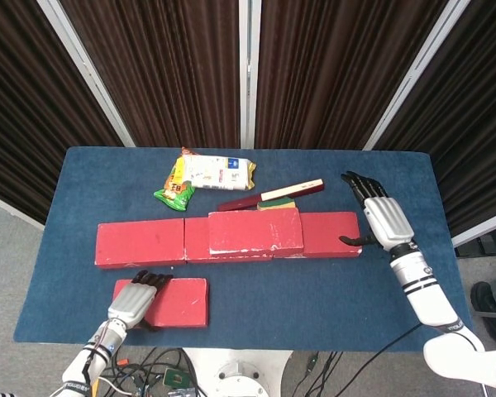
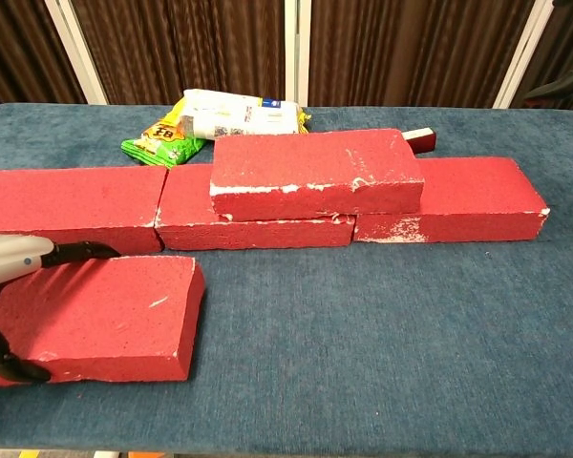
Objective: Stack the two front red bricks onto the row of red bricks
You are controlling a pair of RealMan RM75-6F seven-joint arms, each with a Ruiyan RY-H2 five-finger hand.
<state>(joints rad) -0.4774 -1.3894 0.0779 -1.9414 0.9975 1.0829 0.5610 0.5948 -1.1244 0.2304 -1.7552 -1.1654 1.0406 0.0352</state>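
Three red bricks form a row [image 1: 140, 243] across the blue table, and a further red brick [image 1: 256, 231] lies stacked on its middle [image 2: 315, 167]. One front red brick [image 1: 182, 301] lies flat near the table's front left. My left hand [image 1: 132, 303] grips its left end, with fingers [image 2: 19, 260] over the top and the thumb against the front face. My right hand [image 1: 380, 217] is open with fingers stretched out, beside the right end of the row [image 1: 335, 234], thumb close to the brick's end.
A green snack bag [image 1: 175, 188] and a white packet [image 1: 221, 172] lie behind the row. Flat dark red and pale sticks [image 1: 291, 191] lie behind the stacked brick. Blue cloth [image 1: 314, 298] shows bare in front of the row on the right. Cables hang below the front edge.
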